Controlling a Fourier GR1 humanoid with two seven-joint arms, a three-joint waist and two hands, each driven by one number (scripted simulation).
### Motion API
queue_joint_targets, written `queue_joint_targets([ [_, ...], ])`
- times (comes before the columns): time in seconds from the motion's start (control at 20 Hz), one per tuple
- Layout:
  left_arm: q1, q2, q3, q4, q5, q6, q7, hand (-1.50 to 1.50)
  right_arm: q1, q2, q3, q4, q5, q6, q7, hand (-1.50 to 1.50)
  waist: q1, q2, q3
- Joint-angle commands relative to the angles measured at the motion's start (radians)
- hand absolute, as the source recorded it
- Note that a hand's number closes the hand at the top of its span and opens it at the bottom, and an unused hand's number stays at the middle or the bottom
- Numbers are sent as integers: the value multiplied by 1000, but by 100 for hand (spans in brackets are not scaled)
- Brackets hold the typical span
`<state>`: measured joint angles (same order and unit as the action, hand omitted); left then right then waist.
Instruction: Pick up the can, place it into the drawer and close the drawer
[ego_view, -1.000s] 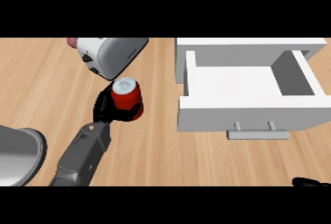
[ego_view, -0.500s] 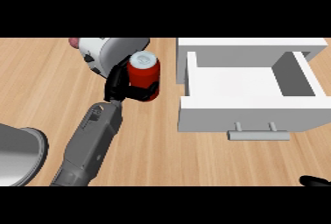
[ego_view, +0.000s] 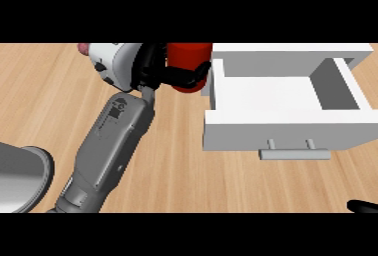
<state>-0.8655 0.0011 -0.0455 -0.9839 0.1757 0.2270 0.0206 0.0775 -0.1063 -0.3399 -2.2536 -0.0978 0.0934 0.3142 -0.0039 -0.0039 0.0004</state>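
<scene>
your left hand is wrapped around the red can, black fingers curled across its side, and it holds the can up near the top of the view, just beside the left wall of the open white drawer, not inside it. the can's top is cut off by the upper edge, so you can't see its lid. the grey left forearm runs diagonally up from the lower left across the wooden counter. behind the hand sits a white appliance with dark dots. the drawer stands pulled out, its grey handle facing you. a grey rounded object shows at the left edge. of your right hand only a dark tip shows at the lower right corner, and you cannot tell how it is set.
</scene>
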Motion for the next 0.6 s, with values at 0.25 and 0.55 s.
queue_joint_targets([
  [0.25,-293,-1,-11,151,-6,100,106,150,-10,19,19,13,24,-11,-22,-150,-22,9,0],
  [0.55,-384,-1,-96,171,67,173,175,150,12,22,36,-50,31,-12,26,-150,-20,6,0],
])
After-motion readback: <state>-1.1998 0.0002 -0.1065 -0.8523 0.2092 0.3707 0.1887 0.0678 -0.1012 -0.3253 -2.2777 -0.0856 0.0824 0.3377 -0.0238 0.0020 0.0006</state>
